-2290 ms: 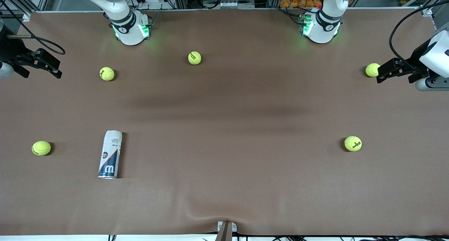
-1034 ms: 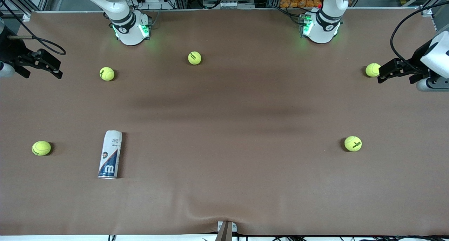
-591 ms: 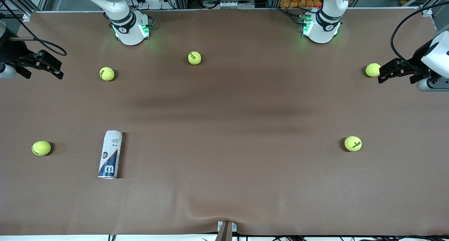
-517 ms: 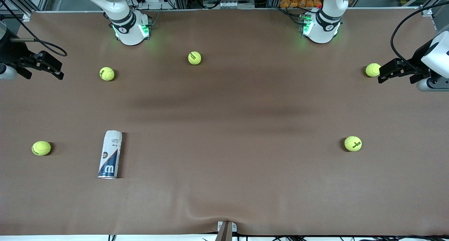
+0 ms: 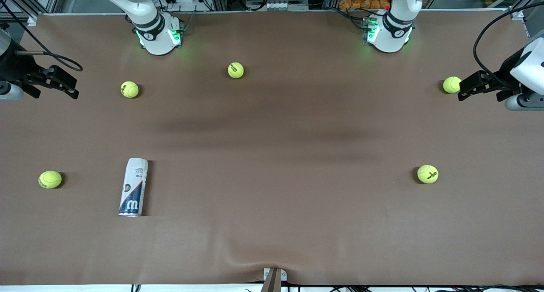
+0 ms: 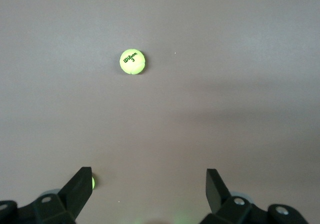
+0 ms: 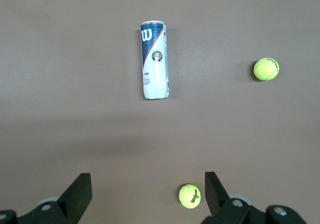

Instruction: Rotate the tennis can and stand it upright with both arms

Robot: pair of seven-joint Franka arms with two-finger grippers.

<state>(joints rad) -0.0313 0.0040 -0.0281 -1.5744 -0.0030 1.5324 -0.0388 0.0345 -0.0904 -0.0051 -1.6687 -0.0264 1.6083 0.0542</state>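
Note:
The tennis can [image 5: 133, 187] lies on its side on the brown table, toward the right arm's end, with its dark blue W end nearer the front camera. The right wrist view shows the tennis can [image 7: 154, 59] whole, well apart from my right gripper [image 7: 147, 181], which is open and empty. That right gripper [image 5: 70, 88] hangs over the table's edge at the right arm's end. My left gripper [image 5: 463, 88] hovers open and empty over the left arm's end, and in its own view the left gripper [image 6: 148, 179] has one ball ahead between the fingers and another partly hidden by a finger.
Several yellow-green tennis balls lie scattered: one ball [image 5: 50, 179] beside the can, another ball [image 5: 129, 89] farther back, a ball [image 5: 235, 70] near the bases, a ball [image 5: 451, 84] by the left gripper, and a ball [image 5: 427, 174] nearer the camera. The table cover [image 5: 272, 249] wrinkles at the front edge.
My right gripper has hardly moved. The left gripper has hardly shifted. The can and the balls lie where they were.

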